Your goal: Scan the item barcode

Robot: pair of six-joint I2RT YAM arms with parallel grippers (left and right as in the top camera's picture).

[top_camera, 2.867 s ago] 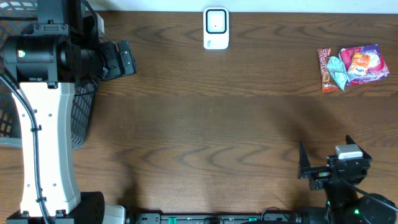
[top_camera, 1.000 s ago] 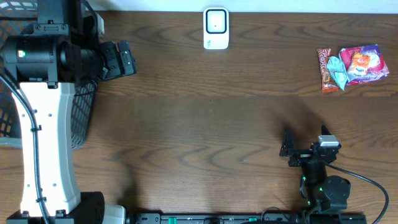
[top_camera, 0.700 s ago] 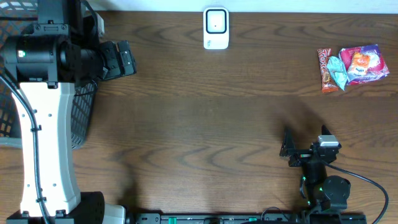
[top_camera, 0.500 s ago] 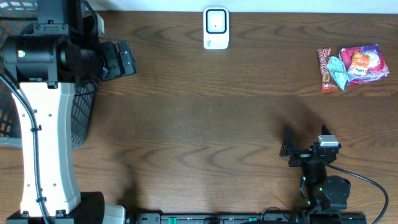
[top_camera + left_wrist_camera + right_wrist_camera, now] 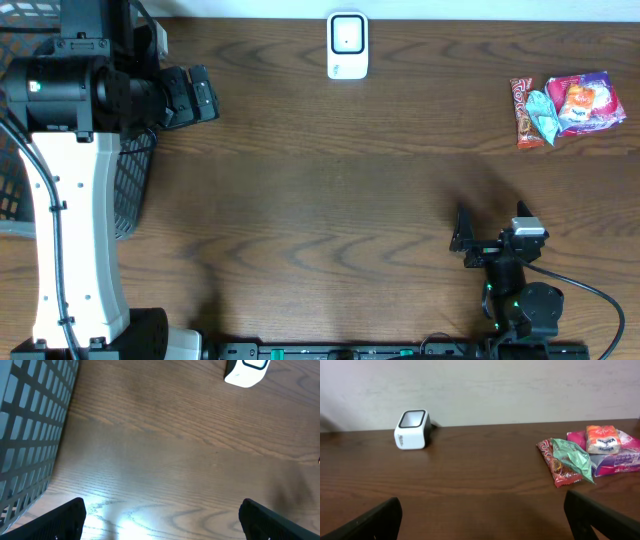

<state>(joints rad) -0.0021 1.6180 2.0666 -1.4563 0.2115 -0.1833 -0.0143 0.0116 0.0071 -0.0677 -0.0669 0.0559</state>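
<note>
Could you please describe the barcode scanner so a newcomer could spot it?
Look along the far edge of the wooden table, about midway. The scanner stands there alone, a small white box with a dark-rimmed window, unlike the colourful snack packets at the far right.

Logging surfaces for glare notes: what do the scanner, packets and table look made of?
Scanner: likely smooth white plastic, dark window.
Packets: crinkled glossy printed film, probably plastic.
Table: wood or wood-look laminate, grain visible, slight sheen.

Right claw (image 5: 490, 228), jaws parted: held above table's right side. White scanner (image 5: 347, 45): placed well ahead, leftward. Snack packets (image 5: 565, 108): heaped ahead, rightward.
</note>
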